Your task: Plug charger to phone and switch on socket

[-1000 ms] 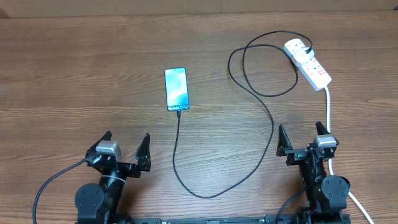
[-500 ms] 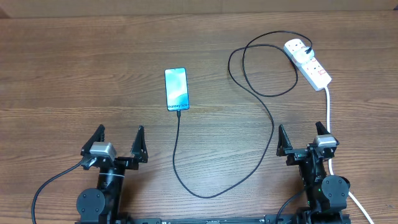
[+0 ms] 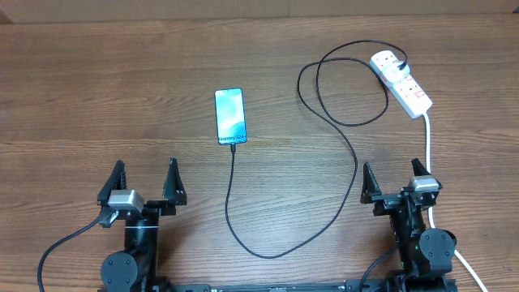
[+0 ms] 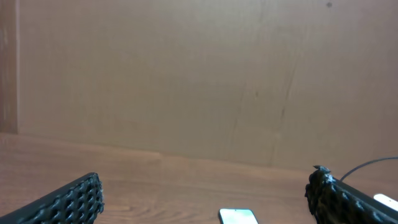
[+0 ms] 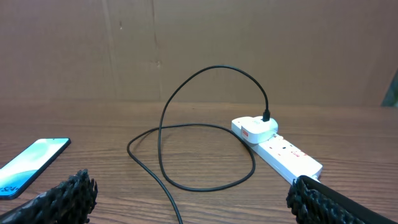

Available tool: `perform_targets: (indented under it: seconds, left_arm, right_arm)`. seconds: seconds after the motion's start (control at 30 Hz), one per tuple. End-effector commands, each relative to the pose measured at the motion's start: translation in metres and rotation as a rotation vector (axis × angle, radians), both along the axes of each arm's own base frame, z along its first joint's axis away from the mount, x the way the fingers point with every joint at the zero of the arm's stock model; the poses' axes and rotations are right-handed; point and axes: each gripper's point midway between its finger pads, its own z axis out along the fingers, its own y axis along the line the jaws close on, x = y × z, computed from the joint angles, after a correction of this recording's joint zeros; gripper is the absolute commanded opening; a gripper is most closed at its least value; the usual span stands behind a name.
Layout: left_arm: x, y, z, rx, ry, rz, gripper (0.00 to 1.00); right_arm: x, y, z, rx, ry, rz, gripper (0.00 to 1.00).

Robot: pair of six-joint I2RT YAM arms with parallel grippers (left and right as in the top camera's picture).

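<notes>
Wood-grain surface (image 3: 81, 97) all round, with a plain brown board (image 4: 186, 74) behind it. Both of mine sit at the near edge: left end effector (image 3: 147, 169) and right end effector (image 3: 391, 169) gape wide, nothing in either.

The phone (image 3: 229, 116) lies flat, screen up, mid-surface. It's a slim glassy slab and probably slippery, so I'd pin it by the long edges rather than lift it.

The charger (image 3: 357, 170) is a thin black cable that looks floppy and next to weightless. Its tip sits right at the phone's bottom edge and looks seated, but it's too small to be sure. From there it loops over to a white plug on the socket (image 3: 409, 88), far right.

That's a rigid white plastic strip with small red switches. I reckon it'll skid if poked sideways, so press straight down.
</notes>
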Motion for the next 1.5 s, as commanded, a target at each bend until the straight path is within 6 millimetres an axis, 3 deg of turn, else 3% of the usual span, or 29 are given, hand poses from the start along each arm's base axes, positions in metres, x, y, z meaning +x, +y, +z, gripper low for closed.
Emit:
perform_targets:
  seconds: [0.0, 0.23, 0.57, 0.83, 1.47]
  left_arm:
    - [0.002, 0.006, -0.011, -0.029, 0.004, 0.029, 1.00]
    - [0.002, 0.020, -0.020, -0.043, 0.038, 0.112, 1.00]
    - [0.003, 0.033, -0.074, -0.024, 0.261, 0.194, 1.00]
    - [0.004, 0.028, -0.073, 0.091, 0.266, 0.178, 1.00]
    - [0.004, 0.025, -0.074, 0.156, 0.273, 0.163, 1.00]
  right_arm:
    - [0.000, -0.001, -0.001, -0.004, -0.008, -0.009, 1.00]
    - [0.000, -0.001, -0.001, -0.004, -0.008, -0.008, 1.00]
    - [0.000, -0.001, -0.001, -0.004, -0.008, -0.008, 1.00]
    - [0.000, -0.001, -0.001, -0.004, -0.008, -0.008, 1.00]
    - [0.000, -0.001, -0.001, -0.004, -0.008, -0.008, 1.00]
